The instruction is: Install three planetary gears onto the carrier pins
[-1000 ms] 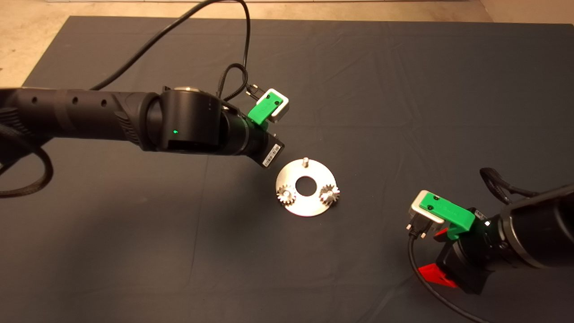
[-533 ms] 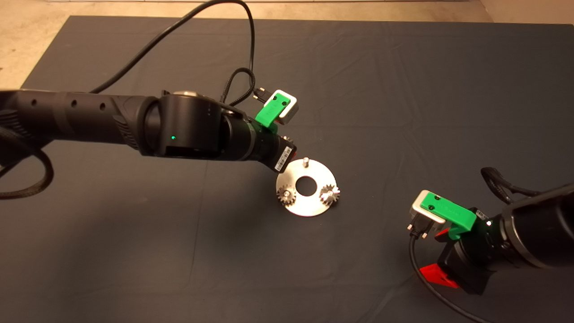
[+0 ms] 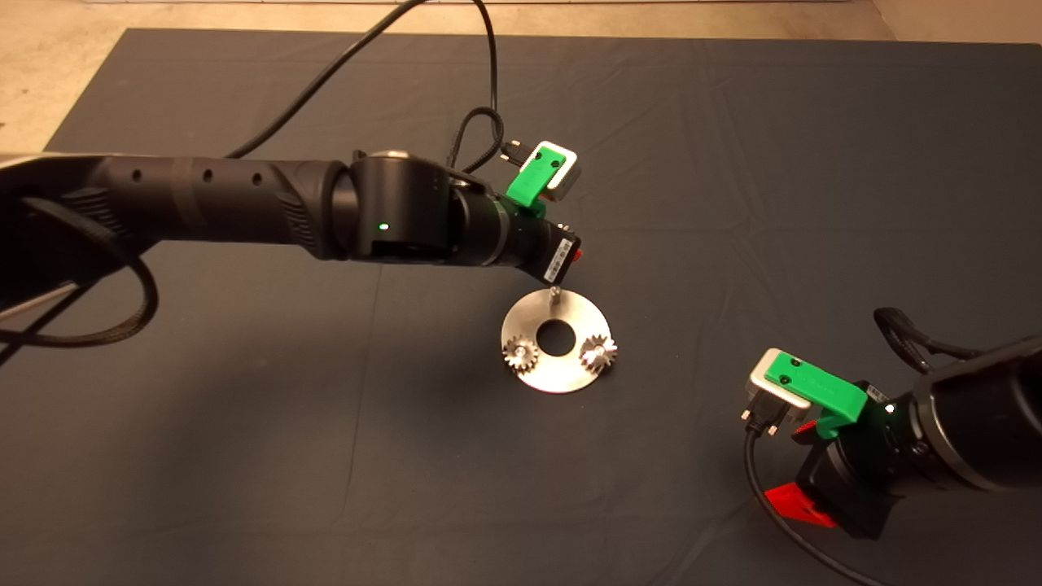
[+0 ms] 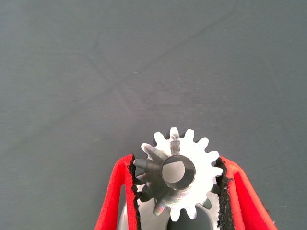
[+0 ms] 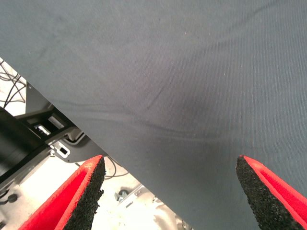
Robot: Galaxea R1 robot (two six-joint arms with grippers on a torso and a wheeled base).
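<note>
Planetary gears (image 3: 601, 353) are already sitting on two carrier pins at about four and eight o'clock on the disc (image 3: 558, 376), leaving the twelve o'clock pin (image 3: 554, 290) bare. The left gripper (image 4: 178, 182) is clamping the third gear (image 4: 181, 172) by its toothed rim, bore facing out so it can slide over that pin, and is hanging just beyond it. The right gripper (image 5: 170, 191) is waiting with fingers spread wide at the mat's (image 3: 733, 163) four o'clock edge.

- Your head camera looks down from above the left gripper (image 3: 572, 254), taking in most of the mat (image 3: 733, 163).
- Your left wrist camera sits close behind its fingers (image 4: 117, 191), facing that mat.
- Your right wrist camera, behind its gripper (image 5: 170, 191), sees the mat's edge.
</note>
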